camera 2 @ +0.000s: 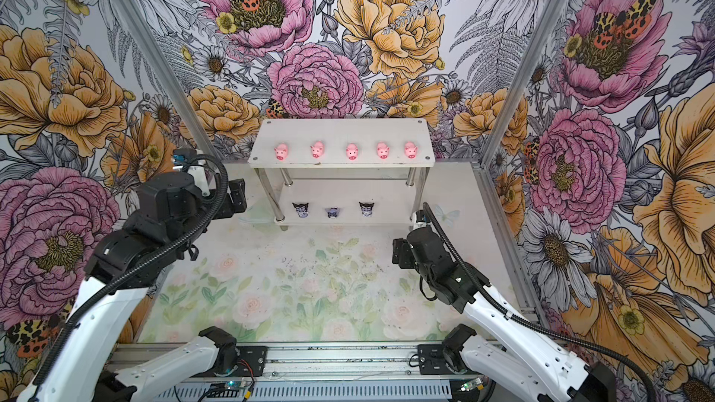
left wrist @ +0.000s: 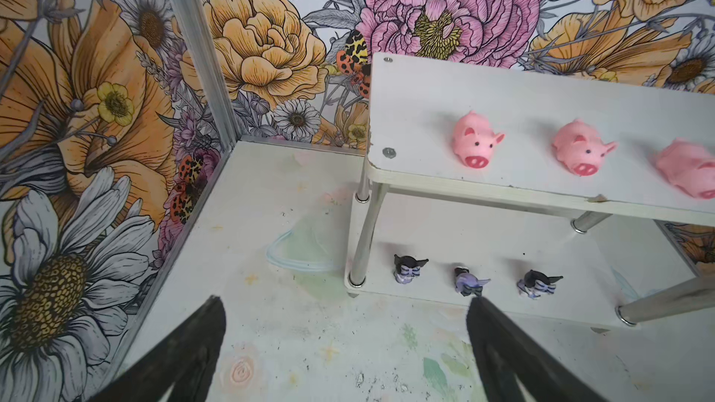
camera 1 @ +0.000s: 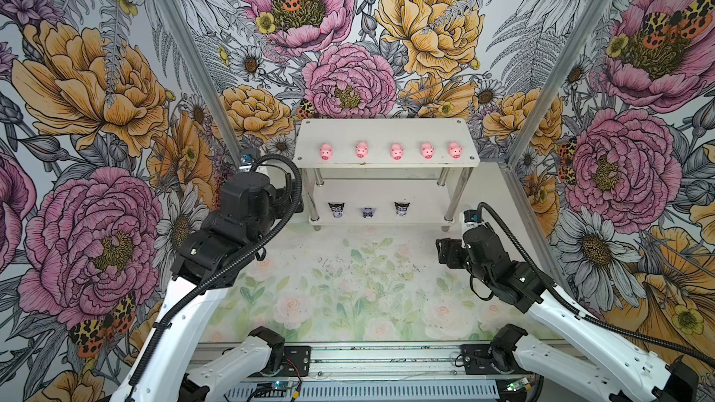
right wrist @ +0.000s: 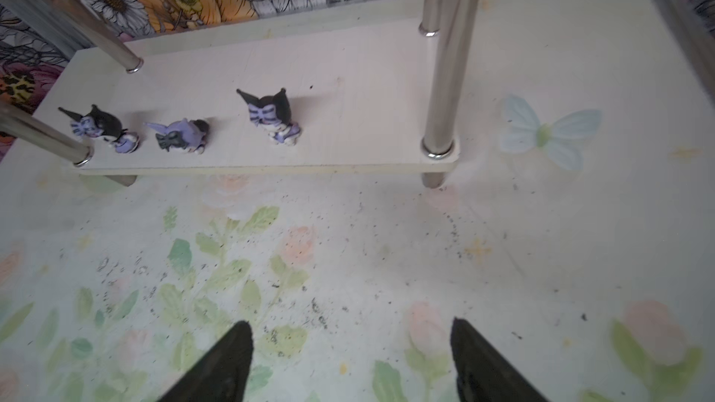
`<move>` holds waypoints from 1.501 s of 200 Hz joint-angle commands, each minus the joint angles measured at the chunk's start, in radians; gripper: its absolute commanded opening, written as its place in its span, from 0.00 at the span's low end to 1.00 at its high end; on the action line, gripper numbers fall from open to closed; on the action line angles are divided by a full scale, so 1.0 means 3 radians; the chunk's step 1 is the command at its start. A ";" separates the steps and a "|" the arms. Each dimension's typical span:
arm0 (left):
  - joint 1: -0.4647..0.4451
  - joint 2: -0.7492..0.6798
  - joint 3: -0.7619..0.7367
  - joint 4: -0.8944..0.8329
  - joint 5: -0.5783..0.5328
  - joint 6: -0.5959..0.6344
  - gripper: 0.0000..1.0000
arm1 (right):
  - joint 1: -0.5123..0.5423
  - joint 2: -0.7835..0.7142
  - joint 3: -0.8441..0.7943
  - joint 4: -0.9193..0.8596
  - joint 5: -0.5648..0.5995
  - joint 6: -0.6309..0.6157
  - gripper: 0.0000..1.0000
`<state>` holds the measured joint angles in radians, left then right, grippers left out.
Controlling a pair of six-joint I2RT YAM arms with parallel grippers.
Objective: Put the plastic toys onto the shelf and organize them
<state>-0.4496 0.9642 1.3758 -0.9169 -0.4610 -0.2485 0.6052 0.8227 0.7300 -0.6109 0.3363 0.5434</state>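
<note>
Your left hand (left wrist: 344,303) and right hand (right wrist: 350,326): spread wide, empty. Five rounded pink pigs (camera 1: 396,151) line the top board of the white, chrome-posted shelf (camera 1: 387,129); three pointed-eared black-and-lavender figures (camera 1: 367,212) below.

Five pigs (camera 1: 396,151) atop the shelf (camera 1: 387,129), three eared figures (camera 1: 367,212) on its lower tier

2 top views look down; 2 wrist views face the shelf (left wrist: 425,90).

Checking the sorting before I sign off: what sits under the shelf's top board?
Three black-and-lavender figures sit in a row on the lower board. From above the top board covers the lower board's back; the right wrist view shows it bare.
</note>
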 commanded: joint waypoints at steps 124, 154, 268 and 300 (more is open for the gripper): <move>0.0036 -0.0371 -0.3136 0.3482 -0.0698 0.0610 0.99 | -0.1313 0.0557 -0.1287 0.2582 0.0772 -0.1422 1.00; 0.0317 -0.0061 -0.3265 0.3903 -0.0495 0.0785 0.99 | -0.1529 0.1006 -0.1252 0.3109 0.0513 -0.1388 1.00; 0.1295 0.1073 -0.3706 0.5973 0.0952 0.0867 0.99 | -0.2071 0.2399 -0.1223 0.5168 -0.0542 -0.1463 1.00; 0.1373 0.1637 -0.3699 0.6552 0.1210 0.1051 0.99 | -0.2085 0.2365 -0.1219 0.5086 -0.0630 -0.1470 1.00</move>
<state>-0.0593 1.3289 0.2691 0.7998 -0.2104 0.0296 -0.0193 1.5330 0.3676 0.8249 0.2008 0.1104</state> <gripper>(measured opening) 0.986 0.996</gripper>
